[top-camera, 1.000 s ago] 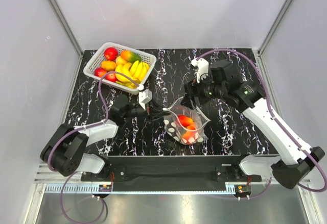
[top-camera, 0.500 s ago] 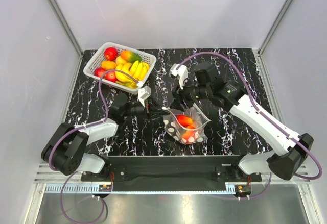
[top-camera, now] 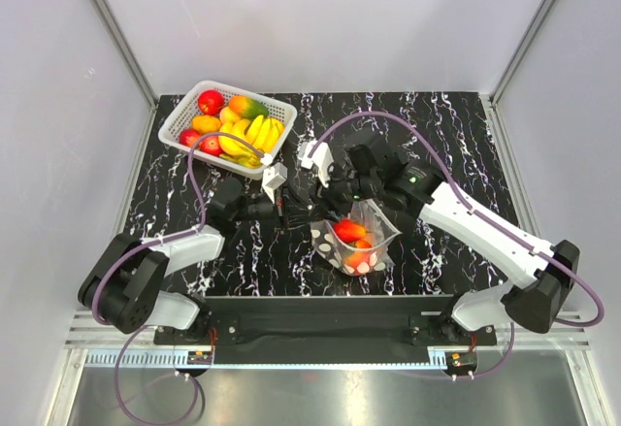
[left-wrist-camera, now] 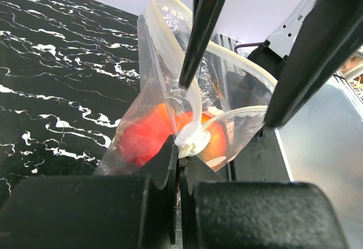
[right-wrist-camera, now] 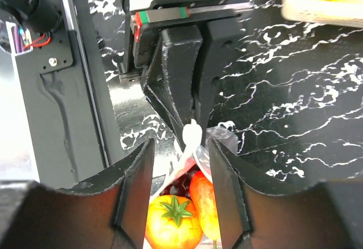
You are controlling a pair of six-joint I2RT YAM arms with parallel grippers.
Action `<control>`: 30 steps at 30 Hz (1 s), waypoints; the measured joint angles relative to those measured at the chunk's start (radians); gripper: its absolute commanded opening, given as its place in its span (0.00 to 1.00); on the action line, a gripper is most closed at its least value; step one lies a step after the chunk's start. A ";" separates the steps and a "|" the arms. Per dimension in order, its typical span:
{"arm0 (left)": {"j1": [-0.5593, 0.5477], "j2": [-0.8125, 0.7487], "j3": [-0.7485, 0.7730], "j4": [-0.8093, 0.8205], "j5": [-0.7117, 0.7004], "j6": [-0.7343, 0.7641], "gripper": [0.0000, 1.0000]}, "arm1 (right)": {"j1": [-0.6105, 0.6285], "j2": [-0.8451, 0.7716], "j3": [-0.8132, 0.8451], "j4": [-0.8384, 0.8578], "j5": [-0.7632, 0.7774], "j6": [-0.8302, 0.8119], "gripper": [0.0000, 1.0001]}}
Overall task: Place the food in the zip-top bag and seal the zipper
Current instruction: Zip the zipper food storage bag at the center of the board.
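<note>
Right arm swung left since a second ago — my right gripper [right-wrist-camera: 181, 150] now straddles the mouth end of the zip-top bag [top-camera: 357, 244], fingers apart. I've got the left gripper [left-wrist-camera: 177, 164] clamped on the zipper [left-wrist-camera: 191, 139] tip. Bag stands on the table [top-camera: 456, 135] near centre, food [top-camera: 351, 231] inside — mouth open.

I can't read any text, label, brand or number in any of the three views; nothing legible here.
</note>
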 measured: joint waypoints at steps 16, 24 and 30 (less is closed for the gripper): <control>0.002 0.013 0.005 0.026 0.029 -0.034 0.00 | 0.052 0.060 0.000 -0.006 0.105 -0.031 0.22; 0.013 0.015 0.005 0.027 0.032 -0.050 0.00 | 0.060 0.062 0.001 0.001 0.134 -0.027 0.03; 0.032 0.022 0.005 0.045 0.031 -0.078 0.00 | 0.062 0.062 0.001 0.004 0.154 -0.018 0.00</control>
